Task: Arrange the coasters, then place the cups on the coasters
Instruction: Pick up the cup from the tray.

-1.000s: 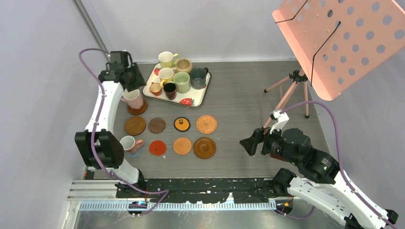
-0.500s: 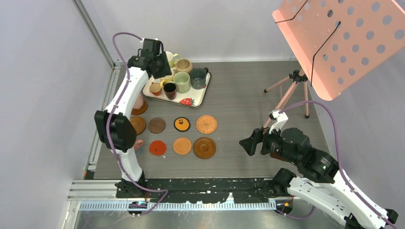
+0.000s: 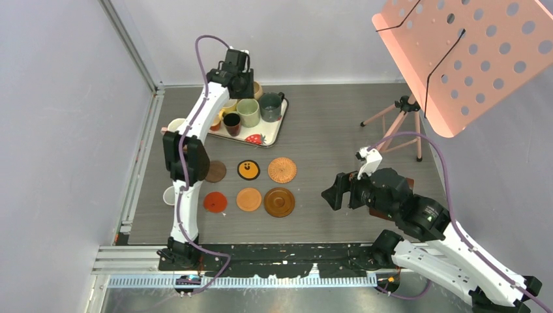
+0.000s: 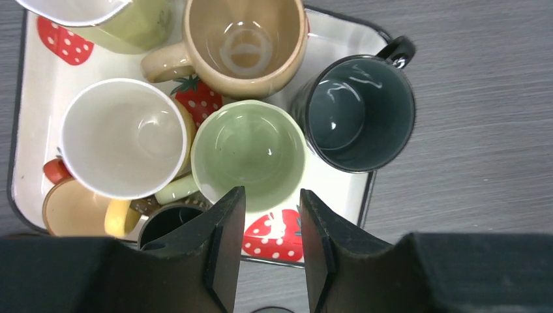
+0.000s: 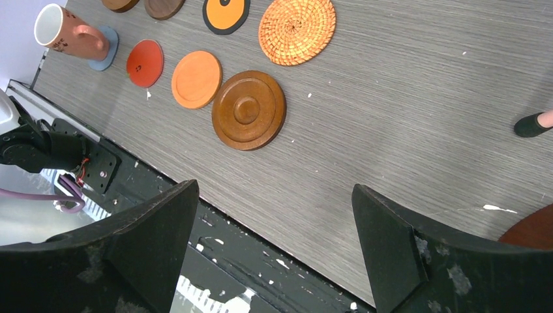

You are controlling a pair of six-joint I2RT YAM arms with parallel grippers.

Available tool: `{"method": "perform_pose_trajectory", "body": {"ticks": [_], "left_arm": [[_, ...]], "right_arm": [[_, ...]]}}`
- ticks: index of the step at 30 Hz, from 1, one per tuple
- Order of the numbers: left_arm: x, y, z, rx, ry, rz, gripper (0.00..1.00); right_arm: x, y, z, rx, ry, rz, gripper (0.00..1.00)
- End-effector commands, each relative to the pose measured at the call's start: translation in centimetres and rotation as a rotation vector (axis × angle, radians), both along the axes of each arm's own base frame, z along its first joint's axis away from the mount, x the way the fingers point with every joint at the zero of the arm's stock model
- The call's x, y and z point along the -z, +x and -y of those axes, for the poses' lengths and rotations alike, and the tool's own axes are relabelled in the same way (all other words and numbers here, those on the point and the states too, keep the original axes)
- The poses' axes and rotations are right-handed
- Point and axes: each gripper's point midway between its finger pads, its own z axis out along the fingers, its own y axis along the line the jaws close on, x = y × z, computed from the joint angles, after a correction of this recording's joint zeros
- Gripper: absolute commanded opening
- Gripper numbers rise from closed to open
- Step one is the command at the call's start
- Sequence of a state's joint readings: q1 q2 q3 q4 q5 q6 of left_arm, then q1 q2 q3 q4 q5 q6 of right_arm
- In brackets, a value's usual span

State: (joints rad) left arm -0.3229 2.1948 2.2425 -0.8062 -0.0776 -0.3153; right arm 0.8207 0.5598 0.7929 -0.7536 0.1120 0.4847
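Observation:
My left gripper (image 4: pixel 270 215) hangs open and empty over the near edge of the white strawberry tray (image 4: pixel 39 91), just short of the pale green cup (image 4: pixel 248 149). Around it stand tan (image 4: pixel 244 42), dark teal (image 4: pixel 358 111), pale yellow (image 4: pixel 124 137), black (image 4: pixel 173 225) and orange-brown (image 4: pixel 75 208) cups. A pink cup (image 5: pixel 65 32) sits on the blue-grey coaster (image 5: pixel 104 49). Another pink cup (image 3: pixel 176 125) shows behind the left arm. Red (image 3: pixel 215 201), orange (image 3: pixel 248 199), brown rimmed (image 3: pixel 279 202), wicker (image 3: pixel 282 169), black-and-orange (image 3: pixel 248 170) and dark brown (image 3: pixel 214 171) coasters lie in rows. My right gripper (image 5: pixel 274 189) is wide open, empty, right of the rows.
A tripod (image 3: pixel 398 124) stands at the back right under a pink perforated panel (image 3: pixel 469 52). The black base rail (image 3: pixel 280 261) runs along the table's near edge. Walls close in on the left and back.
The left arm has swung from the pink cup at the left across to above the tray. The right arm has shifted slightly left.

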Motion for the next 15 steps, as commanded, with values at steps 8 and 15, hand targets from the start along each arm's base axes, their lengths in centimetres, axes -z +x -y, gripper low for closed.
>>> {"method": "perform_pose_trajectory", "body": {"ticks": [8, 15], "left_arm": [[4.3, 1.7, 1.5, 0.117, 0.015, -0.044, 0.39], [5.4, 1.2, 2.2, 0.159, -0.012, -0.068, 0.39]], "right_arm": [[-1.4, 1.5, -1.2, 0.02, 0.028, 0.027, 0.96], [-1.2, 1.7, -1.5, 0.019, 0.024, 0.02, 0.96]]}}
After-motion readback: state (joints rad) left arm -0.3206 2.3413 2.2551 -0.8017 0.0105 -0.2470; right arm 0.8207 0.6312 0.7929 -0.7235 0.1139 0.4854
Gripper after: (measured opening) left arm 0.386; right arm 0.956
